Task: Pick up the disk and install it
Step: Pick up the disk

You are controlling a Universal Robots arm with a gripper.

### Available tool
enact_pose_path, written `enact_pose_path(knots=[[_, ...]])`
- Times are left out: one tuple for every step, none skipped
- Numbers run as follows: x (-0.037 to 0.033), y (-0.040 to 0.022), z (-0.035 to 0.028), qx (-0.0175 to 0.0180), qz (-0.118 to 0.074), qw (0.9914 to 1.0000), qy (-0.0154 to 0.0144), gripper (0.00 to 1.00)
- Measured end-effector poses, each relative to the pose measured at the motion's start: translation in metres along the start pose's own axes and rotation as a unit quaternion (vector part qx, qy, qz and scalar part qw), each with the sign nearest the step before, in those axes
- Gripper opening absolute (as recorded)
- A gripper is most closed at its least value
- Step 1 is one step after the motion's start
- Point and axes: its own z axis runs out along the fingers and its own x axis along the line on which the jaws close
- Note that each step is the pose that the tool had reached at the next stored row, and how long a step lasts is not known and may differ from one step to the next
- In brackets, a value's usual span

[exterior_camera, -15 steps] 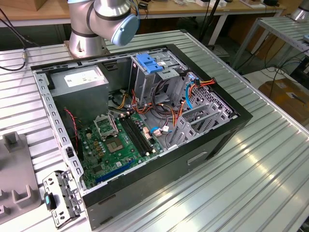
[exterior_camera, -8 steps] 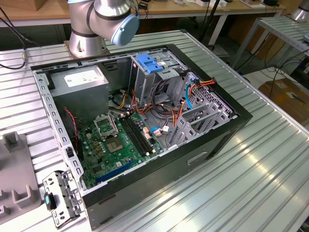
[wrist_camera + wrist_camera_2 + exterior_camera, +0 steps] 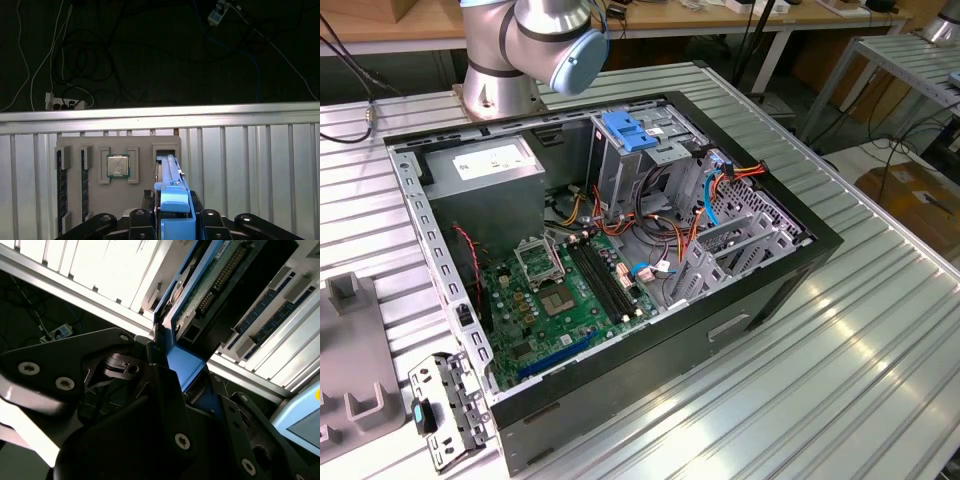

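The disk (image 3: 169, 172) hangs on edge from my gripper above a grey holder plate (image 3: 142, 192), its blue plastic rail uppermost. In both wrist views my gripper (image 3: 175, 220) sits over the near end of the disk, its black fingers (image 3: 210, 220) pressed on either side of the blue rail. In the second wrist view the disk's green circuit board (image 3: 212, 277) and blue rail run away from my gripper (image 3: 172, 365). The open computer case (image 3: 740, 310) lies on its side on the table in the exterior view.
The holder plate carries a processor chip (image 3: 118, 166) and memory sticks (image 3: 61, 190). The table edge (image 3: 160, 120) runs just beyond it, with cables on the floor. Inside the case are a metal cage with a blue top (image 3: 625, 130), a power supply (image 3: 485, 165) and loose wires.
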Motion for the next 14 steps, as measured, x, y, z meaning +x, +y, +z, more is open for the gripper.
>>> enact_pose_path(knots=[[0.0000, 0.0000, 0.0000, 0.0000, 0.000, 1.00000, 0.0000, 0.37], [0.0000, 0.0001, -0.0003, 0.0001, 0.000, 1.00000, 0.0000, 0.37], [0.0000, 0.0001, -0.0011, 0.0000, 0.000, 1.00000, 0.0000, 0.37], [0.0000, 0.0000, -0.0023, 0.0000, 0.000, 1.00000, 0.0000, 0.37], [0.0000, 0.0001, -0.0036, 0.0000, 0.000, 1.00000, 0.0000, 0.37], [0.0000, 0.0001, -0.0047, 0.0001, 0.000, 1.00000, 0.0000, 0.37], [0.0000, 0.0001, -0.0061, 0.0001, 0.000, 1.00000, 0.0000, 0.37], [0.0000, 0.0001, -0.0071, 0.0000, 0.000, 1.00000, 0.0000, 0.37], [0.0000, 0.0001, -0.0083, 0.0000, 0.000, 1.00000, 0.0000, 0.37], [0.0000, 0.0001, -0.0093, 0.0000, 0.000, 1.00000, 0.0000, 0.37], [0.0000, 0.0001, -0.0101, 0.0000, 0.000, 1.00000, 0.0000, 0.37], [0.0000, 0.0001, -0.0111, 0.0001, 0.000, 1.00000, 0.0000, 0.37], [0.0000, 0.0001, -0.0119, 0.0001, 0.000, 1.00000, 0.0000, 0.37], [0.0000, 0.0001, -0.0128, 0.0001, 0.000, 1.00000, 0.0000, 0.37]])
